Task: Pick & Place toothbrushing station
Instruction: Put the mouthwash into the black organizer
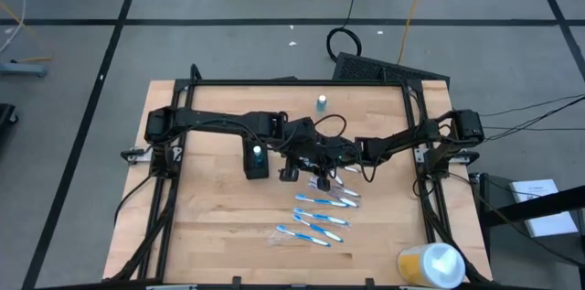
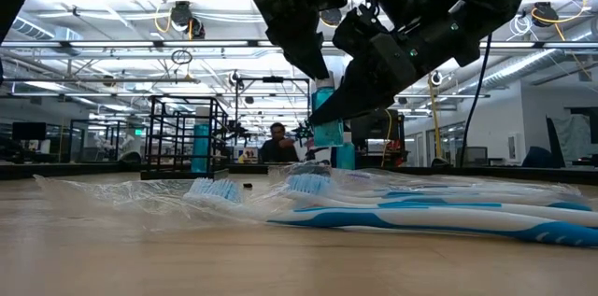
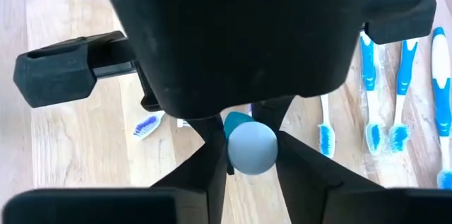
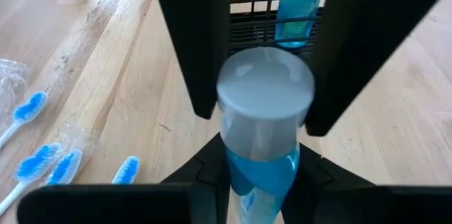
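Your right gripper [image 4: 258, 121] clamps an upright tube [image 4: 263, 111]; your left gripper [image 3: 251, 150] narrows around its cap from above, holder [image 1: 256, 160] just left.

another tube [image 1: 258, 154] in holder [image 1: 256, 164], toothbrushes [image 1: 322, 214] right of it

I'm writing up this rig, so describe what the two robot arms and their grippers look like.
Both arms are dark, nearly black, jointed links, the left arm mirroring the right arm. Black cables loop loosely along them. The left gripper and right gripper have flat, matte black, blocky jaws. No markings are legible.
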Robot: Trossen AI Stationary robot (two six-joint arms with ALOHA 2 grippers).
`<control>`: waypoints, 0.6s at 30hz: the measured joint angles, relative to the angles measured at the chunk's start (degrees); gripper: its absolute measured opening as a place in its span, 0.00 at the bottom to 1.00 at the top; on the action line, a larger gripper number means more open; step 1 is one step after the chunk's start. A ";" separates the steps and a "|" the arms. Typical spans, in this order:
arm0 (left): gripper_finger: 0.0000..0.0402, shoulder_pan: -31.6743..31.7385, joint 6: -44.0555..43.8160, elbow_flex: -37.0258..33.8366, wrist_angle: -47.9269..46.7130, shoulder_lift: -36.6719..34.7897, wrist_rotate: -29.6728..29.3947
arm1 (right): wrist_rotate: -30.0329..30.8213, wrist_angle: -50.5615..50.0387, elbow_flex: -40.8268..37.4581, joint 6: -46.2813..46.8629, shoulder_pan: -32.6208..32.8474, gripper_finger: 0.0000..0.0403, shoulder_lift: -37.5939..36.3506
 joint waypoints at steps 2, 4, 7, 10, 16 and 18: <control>0.26 0.00 -0.34 0.00 0.00 0.00 -0.05 | -0.03 0.00 0.00 0.00 0.00 0.19 0.00; 0.26 0.00 -0.70 0.00 0.00 0.00 -0.07 | -0.04 0.00 0.00 -0.02 0.00 0.19 0.00; 0.26 0.00 -0.53 0.00 0.00 0.00 -0.17 | -0.03 0.00 0.01 0.06 0.00 0.19 0.00; 0.24 -0.15 -0.33 -0.02 -0.20 -0.43 -1.11 | 0.00 -0.06 0.00 0.20 0.02 0.20 0.00; 0.24 -0.52 -0.92 -0.04 -1.81 -2.93 -5.52 | 0.35 0.08 0.11 0.39 0.02 0.36 -0.02; 0.24 -0.48 -1.74 -0.02 -2.19 -3.78 -5.90 | 0.29 -0.28 0.10 1.31 0.02 0.44 -0.04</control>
